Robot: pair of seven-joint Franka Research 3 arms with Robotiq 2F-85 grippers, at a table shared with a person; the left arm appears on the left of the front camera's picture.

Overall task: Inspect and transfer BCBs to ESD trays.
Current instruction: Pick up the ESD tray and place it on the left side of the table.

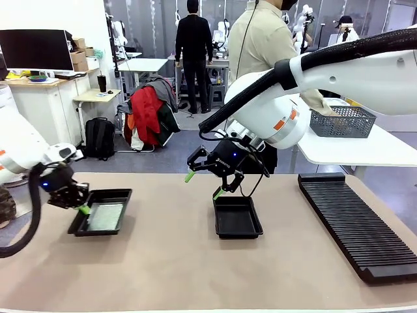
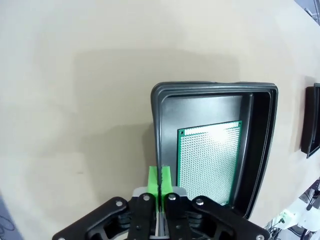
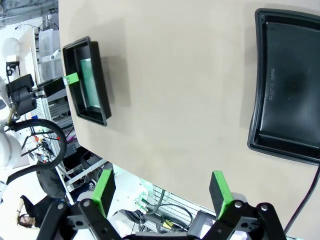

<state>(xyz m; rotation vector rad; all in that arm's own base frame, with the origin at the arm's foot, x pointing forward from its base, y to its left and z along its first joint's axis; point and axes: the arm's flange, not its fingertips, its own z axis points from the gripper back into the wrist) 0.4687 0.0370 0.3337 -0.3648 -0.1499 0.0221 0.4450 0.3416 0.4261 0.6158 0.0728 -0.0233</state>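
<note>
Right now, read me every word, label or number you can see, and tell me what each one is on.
No text here can be read well enough to quote.
Raised lettering on the floor of the empty black tray: too small and blurred to read.
Circuit board in the other tray: a grid of holes, no readable print.

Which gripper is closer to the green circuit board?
Left. The left gripper is at the rim of the tray holding the board; the right gripper hangs near the empty tray.
</note>
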